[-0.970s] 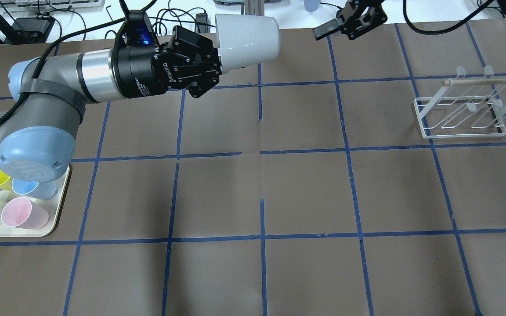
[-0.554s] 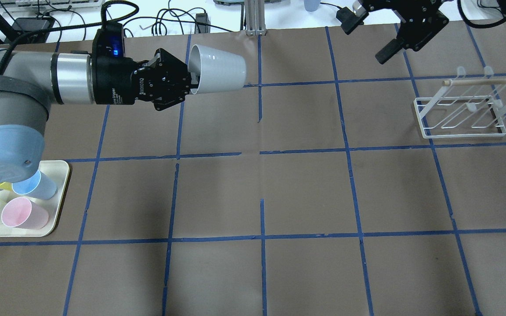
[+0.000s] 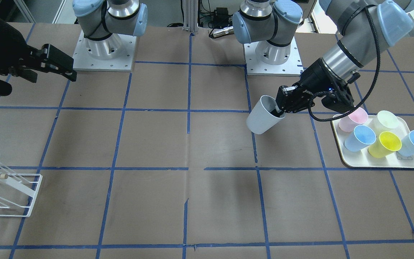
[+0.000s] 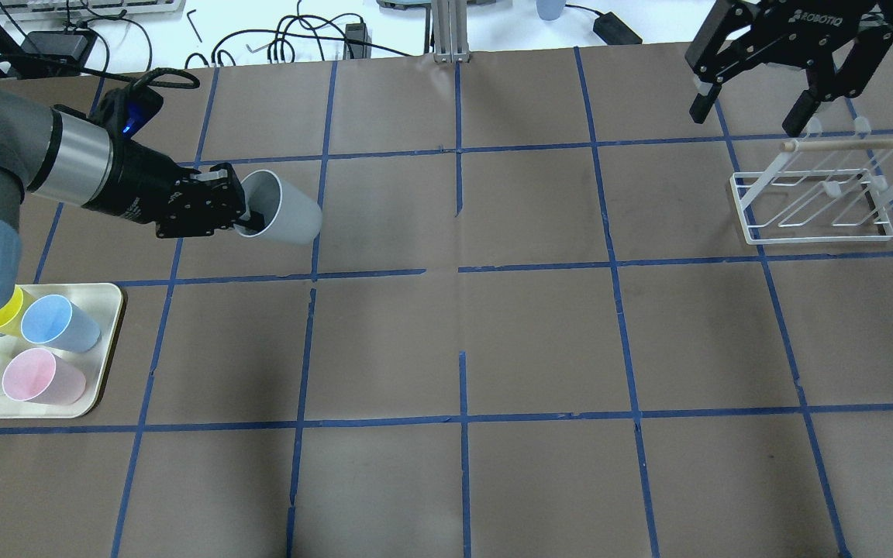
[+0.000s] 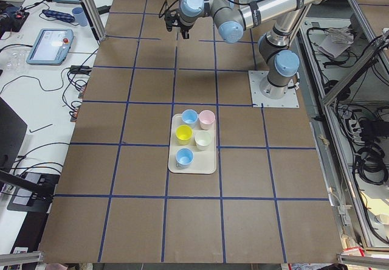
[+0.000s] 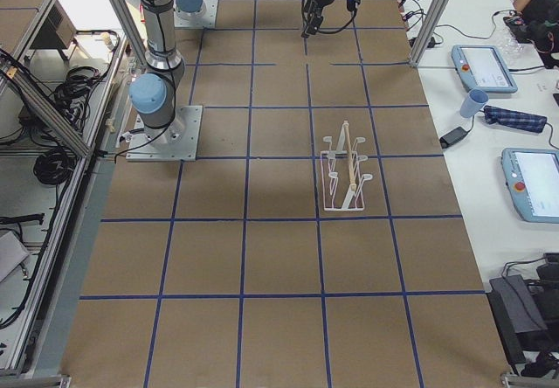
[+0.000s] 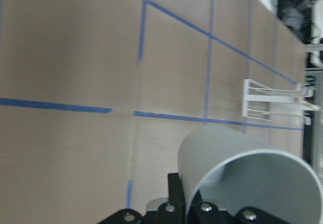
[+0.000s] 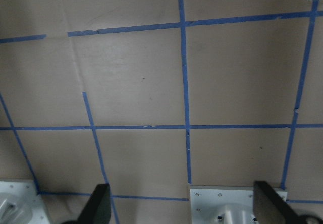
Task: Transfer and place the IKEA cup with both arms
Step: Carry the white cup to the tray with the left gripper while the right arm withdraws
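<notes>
Tray (image 4: 110, 299) of coloured cups (image 4: 39, 377) lies near left gripper (image 4: 249, 222) gripping IKEA cup (image 4: 293, 217)

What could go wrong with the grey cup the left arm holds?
The left gripper pinches the IKEA cup only at its rim, tilted in the air, so it may pivot or slip. The open right gripper is far across the table; at handover only the tapered wall is free, so a misaligned grasp could knock it loose.

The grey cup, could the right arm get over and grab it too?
Probably yes. The right gripper is open, far off by the wire rack, and nothing stands on the table between. The left gripper pinches only the grey cup's rim, leaving its body free.
</notes>
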